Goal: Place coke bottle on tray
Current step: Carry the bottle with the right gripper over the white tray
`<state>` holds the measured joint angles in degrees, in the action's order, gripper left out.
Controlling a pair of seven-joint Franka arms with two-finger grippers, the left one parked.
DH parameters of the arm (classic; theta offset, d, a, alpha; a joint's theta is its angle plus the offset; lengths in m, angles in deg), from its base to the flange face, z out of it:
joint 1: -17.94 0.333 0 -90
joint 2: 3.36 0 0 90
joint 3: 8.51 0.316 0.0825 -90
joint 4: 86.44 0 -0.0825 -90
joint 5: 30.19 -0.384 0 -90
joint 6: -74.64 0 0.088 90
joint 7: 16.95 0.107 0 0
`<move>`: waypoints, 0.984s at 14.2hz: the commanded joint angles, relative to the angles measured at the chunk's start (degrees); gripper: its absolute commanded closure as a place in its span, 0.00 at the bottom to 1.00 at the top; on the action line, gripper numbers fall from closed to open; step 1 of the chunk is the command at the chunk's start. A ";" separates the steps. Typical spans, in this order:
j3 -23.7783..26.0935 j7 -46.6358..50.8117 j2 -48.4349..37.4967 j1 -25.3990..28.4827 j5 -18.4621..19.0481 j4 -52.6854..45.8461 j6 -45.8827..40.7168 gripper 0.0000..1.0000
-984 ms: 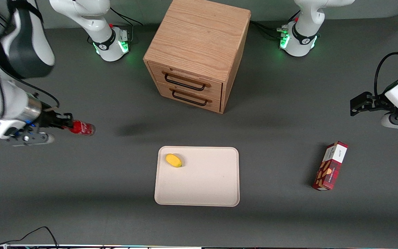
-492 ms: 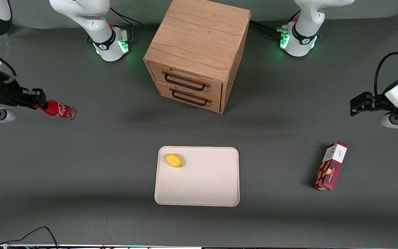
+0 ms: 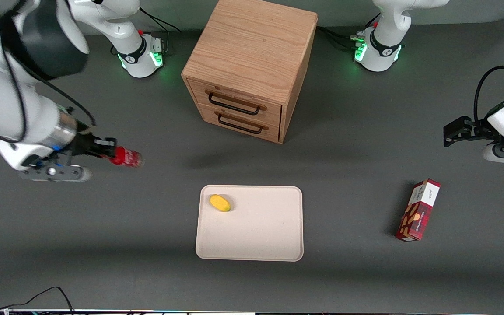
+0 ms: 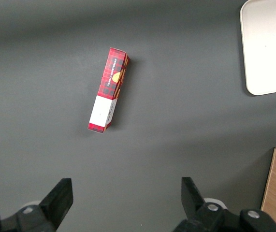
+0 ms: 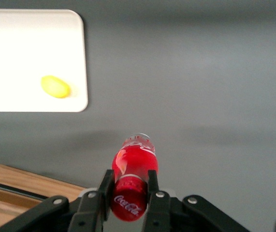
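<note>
My right gripper (image 3: 111,154) is shut on the coke bottle (image 3: 126,157), a small red bottle with white lettering, and holds it upright above the table toward the working arm's end. In the right wrist view the coke bottle (image 5: 133,180) sits clamped at its cap end between the gripper's two black fingers (image 5: 104,187), clear base pointing away. The cream-beige tray (image 3: 260,232) lies flat nearer the front camera than the cabinet, apart from the bottle. The tray (image 5: 12,43) also shows in the wrist view.
A yellow oval object (image 3: 220,203) lies on the tray near one corner. A wooden drawer cabinet (image 3: 249,65) with two black handles stands at the table's middle. A tall red patterned carton (image 3: 418,210) lies toward the parked arm's end.
The gripper, still shut on the bottle, swung out toward the table's edge half a second ago and has since come back in, now closer to the tray than one second ago.
</note>
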<state>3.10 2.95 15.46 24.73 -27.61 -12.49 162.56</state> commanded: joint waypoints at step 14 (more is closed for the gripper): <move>-1.41 -1.18 23.09 10.52 6.82 -12.77 23.95 1.00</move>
<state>2.59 2.39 35.25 34.10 -22.16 -20.75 184.74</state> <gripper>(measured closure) 0.687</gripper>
